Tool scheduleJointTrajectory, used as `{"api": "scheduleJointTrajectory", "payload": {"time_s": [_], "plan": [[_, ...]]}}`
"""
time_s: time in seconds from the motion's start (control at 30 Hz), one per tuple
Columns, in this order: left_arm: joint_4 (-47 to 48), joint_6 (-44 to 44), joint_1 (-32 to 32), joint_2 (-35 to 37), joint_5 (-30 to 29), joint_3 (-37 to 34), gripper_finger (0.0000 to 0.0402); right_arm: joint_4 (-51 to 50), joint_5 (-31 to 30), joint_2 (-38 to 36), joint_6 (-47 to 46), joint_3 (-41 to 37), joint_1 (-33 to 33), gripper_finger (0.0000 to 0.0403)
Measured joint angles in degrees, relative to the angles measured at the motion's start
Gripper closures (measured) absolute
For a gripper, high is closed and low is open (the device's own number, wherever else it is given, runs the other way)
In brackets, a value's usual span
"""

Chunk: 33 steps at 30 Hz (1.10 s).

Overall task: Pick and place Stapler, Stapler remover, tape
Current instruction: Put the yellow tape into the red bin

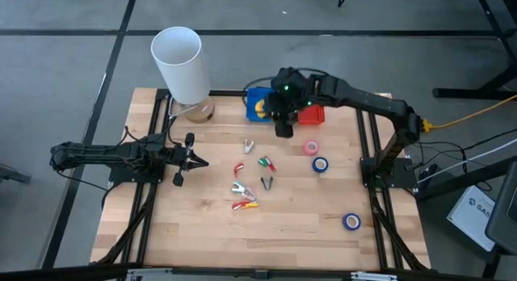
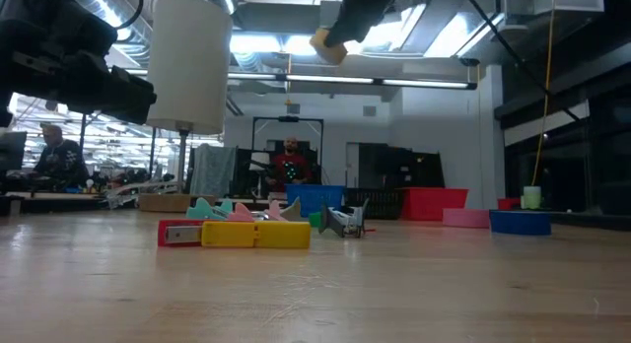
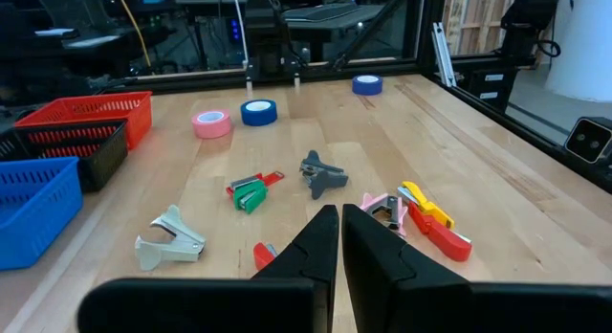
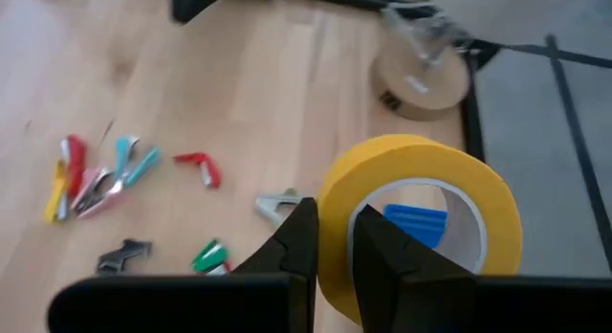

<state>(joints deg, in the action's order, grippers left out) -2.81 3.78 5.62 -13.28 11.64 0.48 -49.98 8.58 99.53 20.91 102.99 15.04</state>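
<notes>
Right tool (image 4: 330, 239) raised, gripping yellow tape (image 4: 421, 228).

right gripper (image 1: 283, 129) at 12 o'clock by blue bin (image 1: 258, 102) | left gripper (image 1: 196, 161) at 9 | pink tape (image 1: 311, 148), blue tape (image 1: 321, 164) at 2 | second blue roll (image 1: 351, 222) at 4

Bright ceiling strip lights (image 2: 325, 79) glare (low view); right wrist view blurred.

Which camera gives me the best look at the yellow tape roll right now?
The right wrist view: the yellow tape roll fills it, the right gripper shut on its wall. The low view catches a yellowish bit overhead. High view: partly hidden under the arm. Left wrist view: absent.
</notes>
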Motion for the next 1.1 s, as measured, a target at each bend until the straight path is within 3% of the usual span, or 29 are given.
{"api": "scheduleJointTrajectory", "payload": {"time_s": [0.73,1.1], "plan": [[0.01,-0.01,0.00,-0.01,0.00,0.00,0.0386,-6.12,-0.02,0.00,-4.20,2.19,17.25,0.0362],[0.02,-0.01,-0.02,0.00,0.00,0.01,0.0386,-8.12,-0.04,0.15,-3.88,-5.84,21.42,0.0362]]}}
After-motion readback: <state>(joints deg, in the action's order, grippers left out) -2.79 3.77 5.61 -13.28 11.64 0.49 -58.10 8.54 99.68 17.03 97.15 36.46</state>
